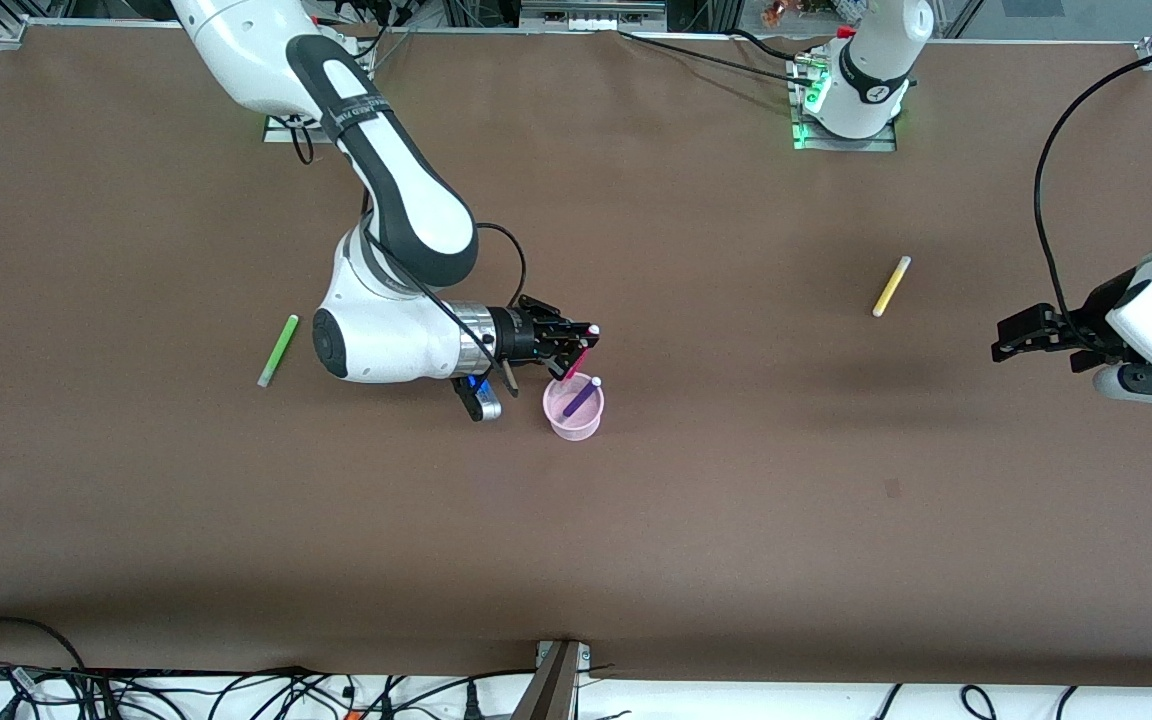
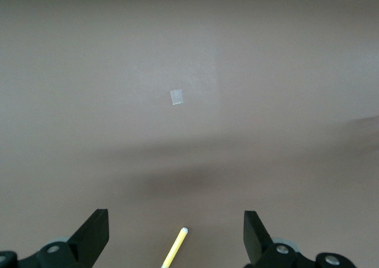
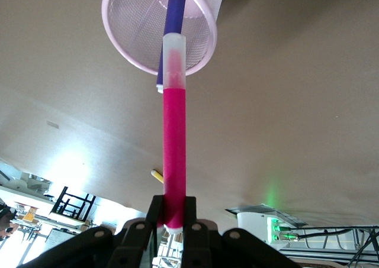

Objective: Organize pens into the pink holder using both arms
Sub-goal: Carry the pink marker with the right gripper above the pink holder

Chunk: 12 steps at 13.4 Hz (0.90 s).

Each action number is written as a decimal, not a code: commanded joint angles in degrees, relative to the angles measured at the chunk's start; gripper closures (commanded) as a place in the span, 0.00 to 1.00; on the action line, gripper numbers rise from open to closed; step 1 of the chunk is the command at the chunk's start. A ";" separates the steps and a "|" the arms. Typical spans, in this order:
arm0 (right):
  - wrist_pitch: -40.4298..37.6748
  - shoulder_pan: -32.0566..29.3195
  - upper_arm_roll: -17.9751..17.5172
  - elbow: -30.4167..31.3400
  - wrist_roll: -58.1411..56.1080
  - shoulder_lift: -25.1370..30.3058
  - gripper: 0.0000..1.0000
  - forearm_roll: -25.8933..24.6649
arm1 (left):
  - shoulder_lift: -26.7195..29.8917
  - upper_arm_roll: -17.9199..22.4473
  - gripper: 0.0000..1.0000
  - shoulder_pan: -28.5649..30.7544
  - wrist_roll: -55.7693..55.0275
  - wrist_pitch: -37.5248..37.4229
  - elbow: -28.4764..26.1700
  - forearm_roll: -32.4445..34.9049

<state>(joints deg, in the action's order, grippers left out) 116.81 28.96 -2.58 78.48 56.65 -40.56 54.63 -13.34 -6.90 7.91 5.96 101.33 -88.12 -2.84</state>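
My right gripper [image 1: 576,343] is shut on the magenta-pink pen [image 1: 577,358] and holds it just above the rim of the pink holder [image 1: 573,420], its pale end toward the opening [image 3: 173,55]. The dark purple pen [image 1: 582,398] leans inside the holder [image 3: 127,37]. The green pen [image 1: 278,350] lies on the table toward the right arm's end. The yellow pen [image 1: 891,286] lies toward the left arm's end. My left gripper [image 1: 1021,335] is open and empty, above the table near the yellow pen, whose tip shows between the fingers [image 2: 175,248].
The brown table [image 1: 736,500] carries a small pale mark [image 2: 176,96]. Cables and a bracket [image 1: 558,680] run along the edge nearest the front camera. The arm bases [image 1: 851,110] stand along the edge farthest from it.
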 commanded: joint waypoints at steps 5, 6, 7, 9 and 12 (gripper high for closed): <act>1.30 1.62 0.38 -2.10 -0.75 -2.42 1.00 1.18 | 1.65 -0.57 0.00 0.62 -0.25 1.68 -2.15 -0.58; 1.49 1.71 0.38 -2.10 -0.92 -2.59 1.00 1.18 | 1.48 -0.57 0.00 0.62 -0.25 1.77 -2.15 -0.58; 1.49 1.71 0.38 -2.19 -1.53 -2.77 1.00 1.09 | 1.48 -0.57 0.00 0.62 -0.25 1.86 -2.15 -0.58; 1.49 1.71 0.38 -2.10 -5.21 -3.46 1.00 1.09 | 1.30 -0.57 0.00 0.62 -0.25 1.86 -2.15 -0.58; 1.49 1.54 0.47 -2.19 -8.56 -4.08 1.00 1.09 | 1.39 -0.57 0.00 0.62 -0.25 1.86 -2.32 -0.58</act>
<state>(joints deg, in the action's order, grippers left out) 118.33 30.32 -2.43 78.14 50.64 -43.29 54.64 -13.33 -6.90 7.91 5.96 102.20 -88.72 -2.84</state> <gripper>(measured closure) 0.833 0.000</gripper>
